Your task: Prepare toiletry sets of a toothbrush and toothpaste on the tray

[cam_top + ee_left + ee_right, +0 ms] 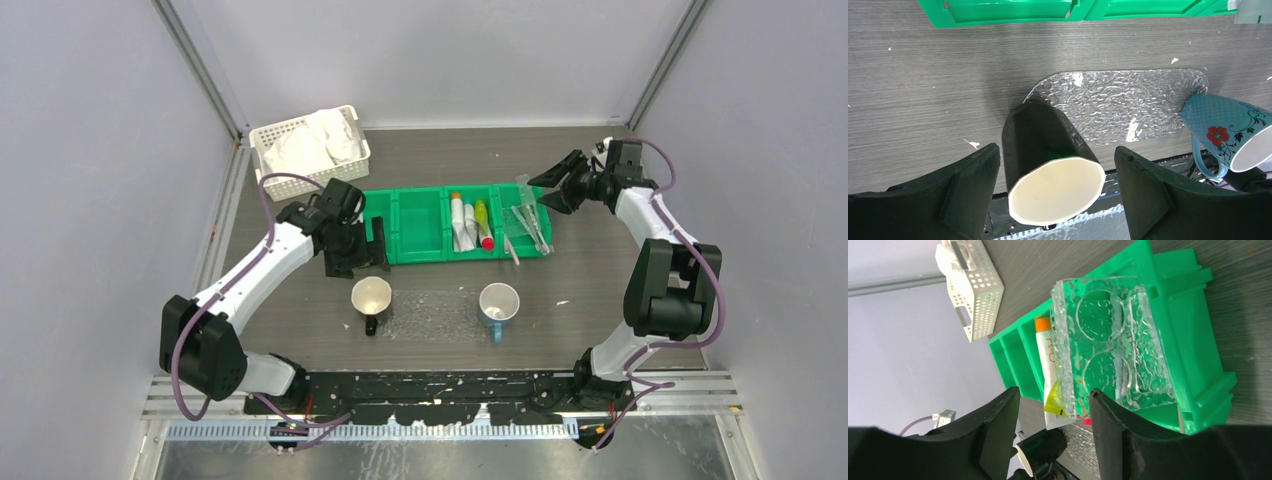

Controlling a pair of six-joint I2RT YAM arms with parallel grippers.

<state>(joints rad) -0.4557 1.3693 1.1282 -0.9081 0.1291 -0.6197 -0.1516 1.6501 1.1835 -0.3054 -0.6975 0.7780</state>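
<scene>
Two mugs, dark mug [1038, 135] and blue mug [1223, 130], bracket the clear tray [1118, 105]; left gripper [1056, 150] gapes wide astride the dark mug, right gripper [1054, 392] parted, empty, over the clear plastic holder in the green bin [1208, 365]

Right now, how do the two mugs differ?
The dark mug is near-black outside and cream inside; the teal mug is dotted blue-green with a red flower and white inside. The dark mug stands by the left end of the clear tray, the teal mug by its right end. Both stand upright and empty, handles toward the near edge.
</scene>
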